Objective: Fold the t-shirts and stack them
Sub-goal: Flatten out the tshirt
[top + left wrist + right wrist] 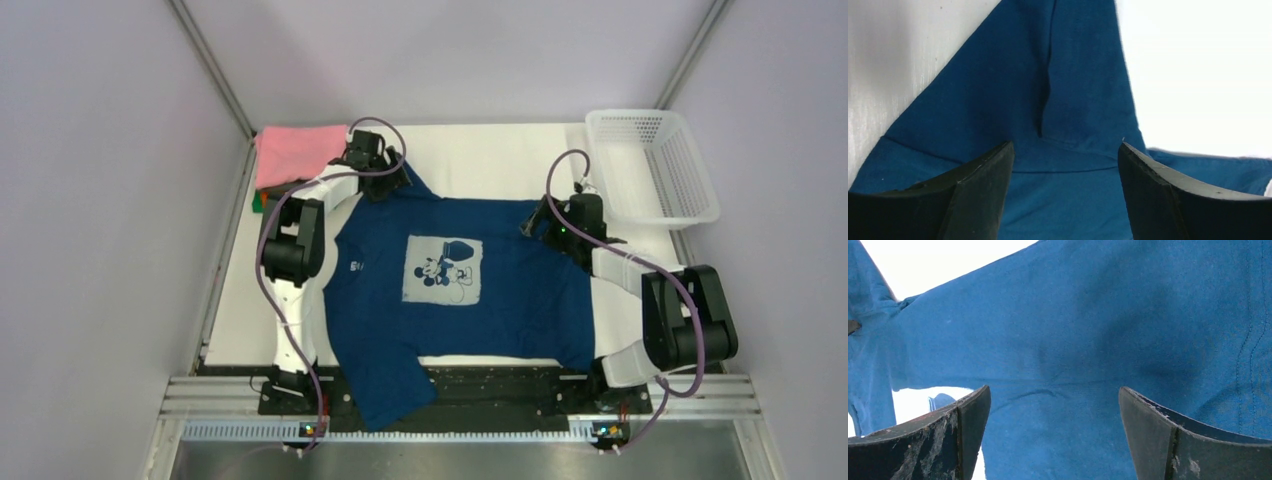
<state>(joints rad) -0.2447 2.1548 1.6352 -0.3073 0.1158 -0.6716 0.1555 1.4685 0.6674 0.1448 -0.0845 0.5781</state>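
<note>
A navy blue t-shirt [500, 290] with a white cartoon print lies spread flat on the white table. One part of it hangs over the near edge [385, 395]. My left gripper [393, 180] hovers open over the shirt's far left corner, and the left wrist view shows blue cloth [1068, 90] between and beyond the spread fingers [1065, 147]. At the far right corner my right gripper [537, 222] is open too, with only flat blue cloth [1128, 325] under its gap [1054, 390]. A folded pink t-shirt [298, 152] sits at the far left.
A white mesh basket [652, 165] stands at the far right corner of the table. Slivers of orange and green cloth [258, 201] peek out beneath the pink shirt. Grey walls close in the table on both sides and at the back.
</note>
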